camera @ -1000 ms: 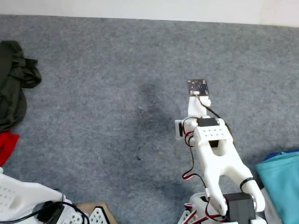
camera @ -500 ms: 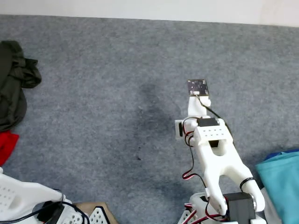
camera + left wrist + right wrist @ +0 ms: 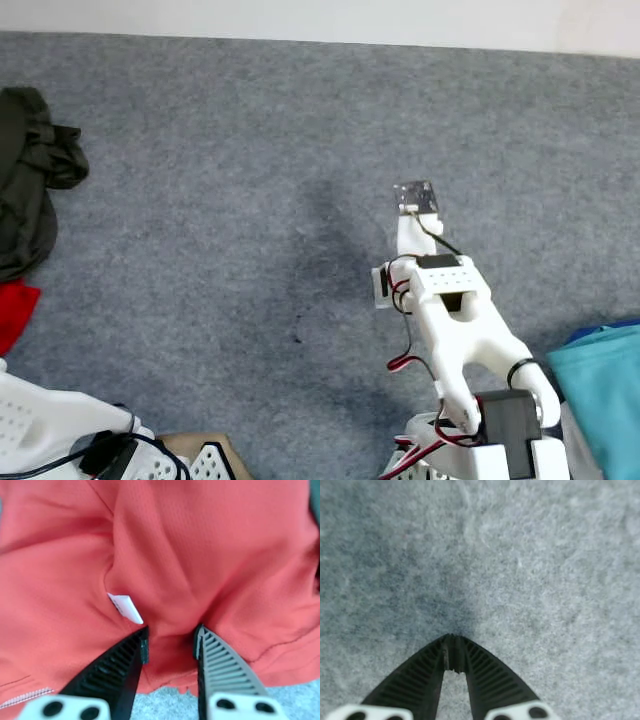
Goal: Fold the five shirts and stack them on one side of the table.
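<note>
**Two end effectors, one over a shirt and one over bare table**

So my left end effector (image 3: 171, 639) is down at the red shirt (image 3: 200, 555), fingers apart, with a rumpled ridge of the cloth sitting in the gap between the tips. It isn't clamped on it as far as I can see. There's a little white tag (image 3: 126, 607) on the fabric just beside one fingertip, and a strip of grey shows past the shirt's hem on the near side.

My right end effector (image 3: 454, 645) has its fingers pressed together on nothing, pointed down at the grey table (image 3: 220, 150). From the high view, my right arm (image 3: 455, 320) reaches out from the near edge, a bit right of the middle.

As for the laundry, a dark shirt (image 3: 30, 180) is bunched up at the far left edge, unfolded. A teal shirt (image 3: 600, 390) lies at the near right edge, just beside my right arm's base. The middle of the table is well apart from all of them.
</note>
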Tool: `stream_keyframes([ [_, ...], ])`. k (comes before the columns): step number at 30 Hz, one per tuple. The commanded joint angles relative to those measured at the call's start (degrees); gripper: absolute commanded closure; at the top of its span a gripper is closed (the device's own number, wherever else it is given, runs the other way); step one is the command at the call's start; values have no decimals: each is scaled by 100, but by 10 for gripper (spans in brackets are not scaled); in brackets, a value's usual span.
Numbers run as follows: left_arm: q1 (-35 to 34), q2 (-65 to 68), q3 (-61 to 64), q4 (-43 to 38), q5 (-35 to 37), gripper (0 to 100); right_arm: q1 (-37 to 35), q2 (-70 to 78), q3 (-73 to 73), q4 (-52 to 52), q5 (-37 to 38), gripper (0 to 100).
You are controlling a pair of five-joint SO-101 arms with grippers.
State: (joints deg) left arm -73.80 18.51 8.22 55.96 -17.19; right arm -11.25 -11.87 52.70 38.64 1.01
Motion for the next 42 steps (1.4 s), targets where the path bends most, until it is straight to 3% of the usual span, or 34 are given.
stream_keyframes([
  [1, -4, -48, 31, -79, -9, 899, -31, 22, -242, -66, 70, 989],
  [4, -4, -48, 4, -79, 0, 998, -31, 40, -251, -66, 70, 989],
  [13, 251, -110, -4, -26, 9, 993, -40, 48, -259, -75, 62, 989],
  [17, 734, -215, -242, 659, 26, 993, -40, 48, -259, -75, 62, 989],
  [20, 1270, -418, -497, 1248, 536, 993, -40, 48, -259, -75, 62, 989],
  [24, 2158, -778, -831, 1723, 1301, 993, -40, 48, -259, -75, 62, 989],
  [31, 4136, -1587, -1244, 2462, 1767, 993, -48, 48, -207, -382, 62, 989],
  [42, 7697, -2343, -1182, 2541, 2400, 993, -48, 57, -207, -418, 62, 989],
])
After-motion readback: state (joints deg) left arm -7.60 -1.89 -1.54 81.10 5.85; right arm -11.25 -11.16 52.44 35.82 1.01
